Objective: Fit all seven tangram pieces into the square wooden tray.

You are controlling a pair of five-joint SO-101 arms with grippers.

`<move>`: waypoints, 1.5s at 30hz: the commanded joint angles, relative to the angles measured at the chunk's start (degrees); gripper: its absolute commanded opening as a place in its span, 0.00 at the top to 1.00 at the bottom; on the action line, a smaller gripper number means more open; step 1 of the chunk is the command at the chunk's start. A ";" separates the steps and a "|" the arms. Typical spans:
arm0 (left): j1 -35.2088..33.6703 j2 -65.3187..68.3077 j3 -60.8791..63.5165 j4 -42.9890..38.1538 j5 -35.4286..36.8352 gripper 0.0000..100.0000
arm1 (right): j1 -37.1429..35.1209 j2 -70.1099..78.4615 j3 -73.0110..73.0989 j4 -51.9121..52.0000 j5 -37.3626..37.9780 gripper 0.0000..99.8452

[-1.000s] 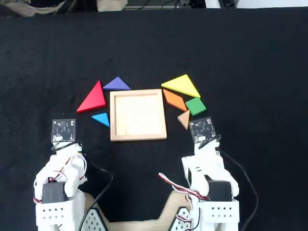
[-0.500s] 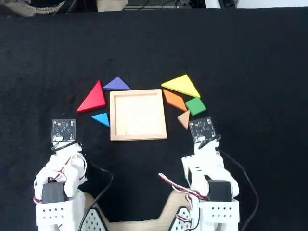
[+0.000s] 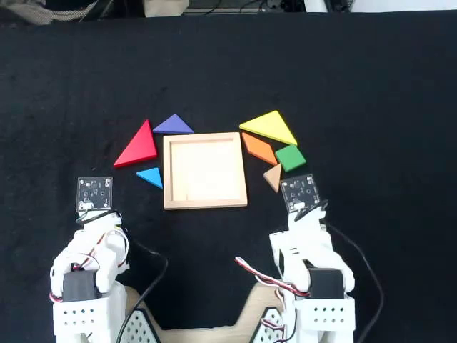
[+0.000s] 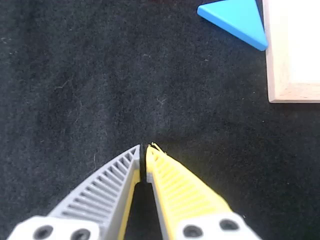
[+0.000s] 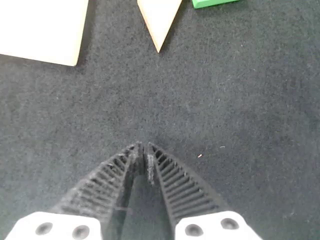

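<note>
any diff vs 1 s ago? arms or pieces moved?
Nothing visibly changed. The left gripper and right gripper stay shut and parked; the red triangle, yellow triangle and the other pieces stay outside the wooden tray.

Work surface: a table covered by a black cloth (image 3: 371, 93), matte and felt-like, reaching the left and right edges of the high view. Seen close in the wrist views, the cloth has a fuzzy nap with scattered pale lint and fine stray fibres. Lighting: even and diffuse from above, with only soft shadows and no glare on the cloth. Far edge, behind the cloth: a white surface (image 3: 400, 5) at the right; dark cables (image 3: 235, 6) lying near the middle; a pale tan object (image 3: 166, 6) beside them; crumpled beige material (image 3: 28, 11) at the left corner. Near edge: a light wooden board (image 3: 214, 336), only partly in frame.
</note>
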 commanded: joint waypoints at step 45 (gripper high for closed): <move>10.51 -0.26 -11.38 -22.95 0.88 0.97 | 5.63 -3.65 -9.63 -20.13 16.62 0.99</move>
